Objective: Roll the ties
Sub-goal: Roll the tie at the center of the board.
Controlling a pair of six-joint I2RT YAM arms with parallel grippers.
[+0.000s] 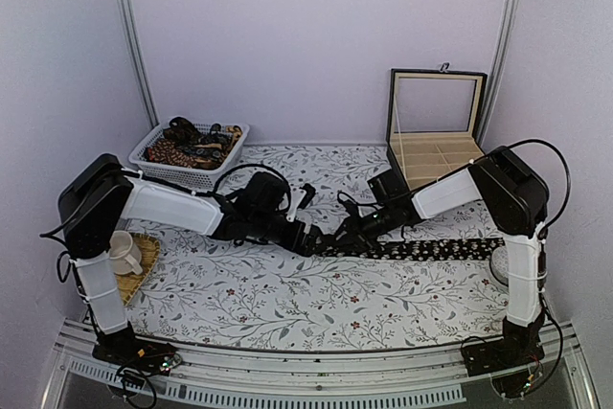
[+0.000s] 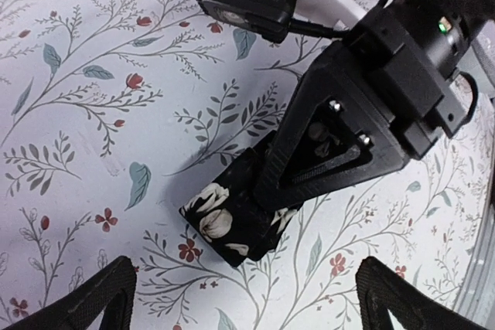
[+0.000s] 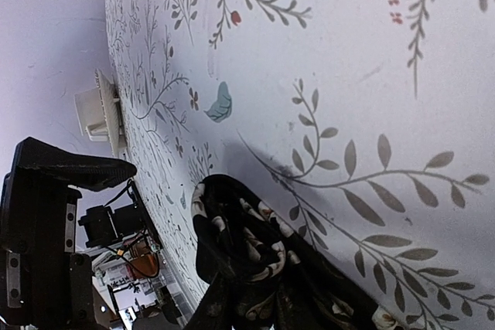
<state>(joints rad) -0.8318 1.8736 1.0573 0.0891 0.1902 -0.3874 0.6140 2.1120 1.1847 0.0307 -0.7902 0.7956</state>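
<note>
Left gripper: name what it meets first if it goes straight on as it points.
Probably the end of the tie, pinched in the right gripper, dead ahead of the open left gripper; depth is unclear, so the table might come first.

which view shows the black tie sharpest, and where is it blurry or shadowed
left wrist: black tie crisp, soft shadow beside it; right wrist: tie too near the lens, soft and dark, scene tilted; top external: even light, tie small.

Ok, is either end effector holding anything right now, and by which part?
The right end effector is shut on the black floral tie, at its folded-over end. The left end effector is open, holding nothing.
</note>
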